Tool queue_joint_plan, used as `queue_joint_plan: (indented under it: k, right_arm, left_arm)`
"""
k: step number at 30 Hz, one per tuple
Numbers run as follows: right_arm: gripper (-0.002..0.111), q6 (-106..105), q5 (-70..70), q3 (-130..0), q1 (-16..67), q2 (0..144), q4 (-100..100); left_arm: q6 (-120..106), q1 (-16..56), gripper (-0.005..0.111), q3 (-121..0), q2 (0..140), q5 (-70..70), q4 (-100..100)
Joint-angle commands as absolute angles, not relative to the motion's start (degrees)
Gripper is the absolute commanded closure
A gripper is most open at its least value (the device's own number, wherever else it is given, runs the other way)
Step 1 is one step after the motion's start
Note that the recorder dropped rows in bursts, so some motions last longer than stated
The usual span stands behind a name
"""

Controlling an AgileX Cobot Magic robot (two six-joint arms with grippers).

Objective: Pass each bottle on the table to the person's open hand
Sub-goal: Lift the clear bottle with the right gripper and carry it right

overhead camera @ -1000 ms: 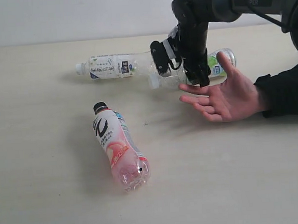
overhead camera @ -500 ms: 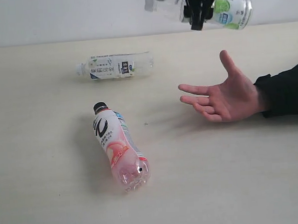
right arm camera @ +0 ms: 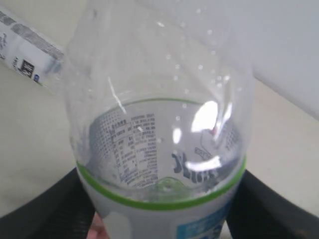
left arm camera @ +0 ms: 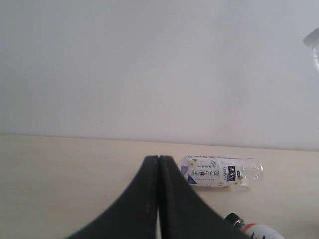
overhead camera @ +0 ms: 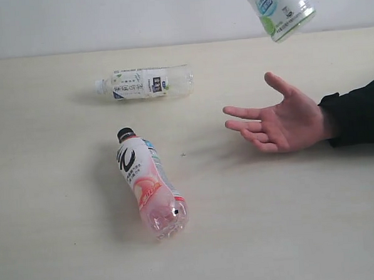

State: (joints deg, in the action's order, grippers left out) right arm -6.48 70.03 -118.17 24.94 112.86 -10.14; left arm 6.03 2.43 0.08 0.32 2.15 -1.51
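On the left, the left gripper (left arm camera: 158, 199) hangs above the table (overhead camera: 54, 247) with its jaws pressed together and nothing between them. Two bottles lie on their sides on the table. The white-label bottle (overhead camera: 143, 83) is farther back, and the pink bottle (overhead camera: 150, 182) is nearer, its black cap pointing away. Right of them the open hand (overhead camera: 280, 119) waits palm up, fingers spread. Above it and a little to the right, well clear of the table, the green-marked bottle (overhead camera: 280, 6) hangs tilted in the air. The right gripper (right arm camera: 159, 219) holds it across the body, jaws set wide on either side.

The step in hand looks like the delivery itself. To do it well, the arm should bring the bottle over the palm rather than the fingertips. It should lower the bottle until it rests in the hand, and only then let go. The grip is on thin clear plastic, so a slow, steady descent would guard against slipping.
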Motion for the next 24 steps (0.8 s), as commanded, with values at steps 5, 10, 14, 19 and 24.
queue_joint_plan:
  k: [5,10,14,19,24]
  right_arm:
    - [0.108,-5.0,70.0,-110.8,24.9,110.8,-4.5]
    - [0.108,-5.0,70.0,-108.3,24.9,107.8,-3.2]
    - [0.108,-4.8,70.0,-108.2,24.9,104.7,0.0]
    - [0.108,-4.7,70.0,-107.4,24.9,102.8,0.0]
    - [0.108,-4.7,70.0,-101.4,24.9,102.0,-0.9]
  left_arm:
    - [6.2,2.3,0.107,0.0,0.0,2.1,-1.7]
    - [6.2,2.3,0.107,0.0,0.0,2.1,-1.7]
    - [6.2,2.3,0.107,0.0,0.0,2.1,-1.7]
    - [6.2,2.3,0.107,0.0,0.0,2.1,-1.7]
    - [6.2,2.3,0.107,0.0,0.0,2.1,-1.7]
